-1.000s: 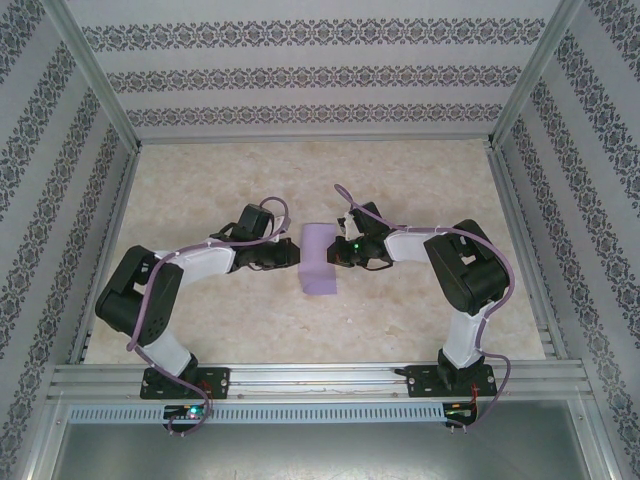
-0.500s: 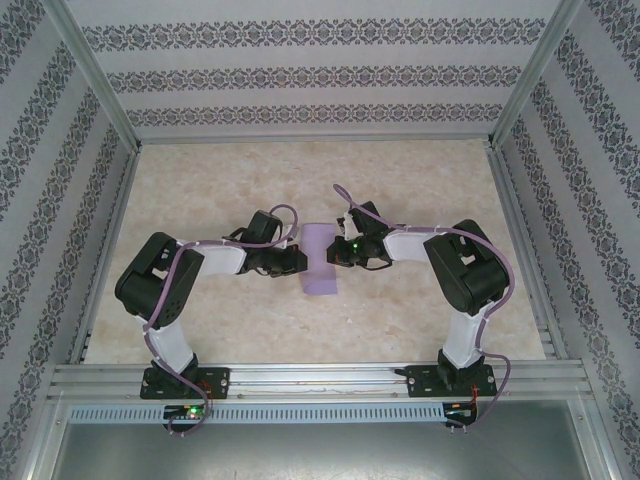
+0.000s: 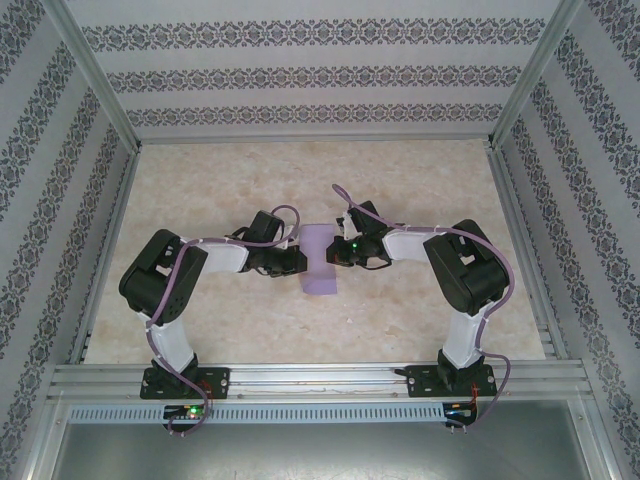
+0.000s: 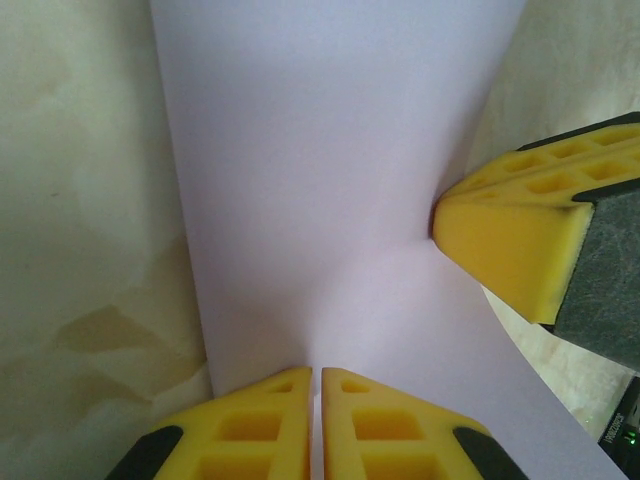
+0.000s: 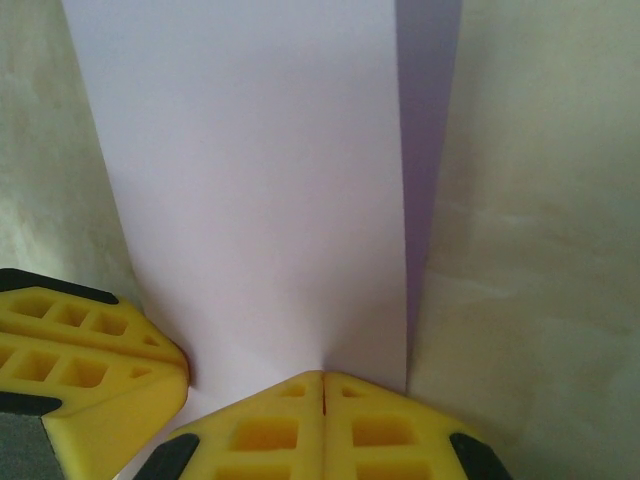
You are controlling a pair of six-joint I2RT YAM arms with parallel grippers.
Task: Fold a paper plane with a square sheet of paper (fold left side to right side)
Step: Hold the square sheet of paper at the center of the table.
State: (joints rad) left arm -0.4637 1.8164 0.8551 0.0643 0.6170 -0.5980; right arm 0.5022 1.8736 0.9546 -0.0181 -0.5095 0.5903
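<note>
paper (image 3: 320, 262) looks light and floppy; pinch an edge. left gripper (image 4: 316, 385) slightly open and right gripper (image 5: 322, 385) closed, tips on it.

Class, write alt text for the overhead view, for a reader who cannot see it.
A narrow lilac sheet of paper lies on a marbled table, with the left gripper and right gripper at its opposite side edges.
</note>
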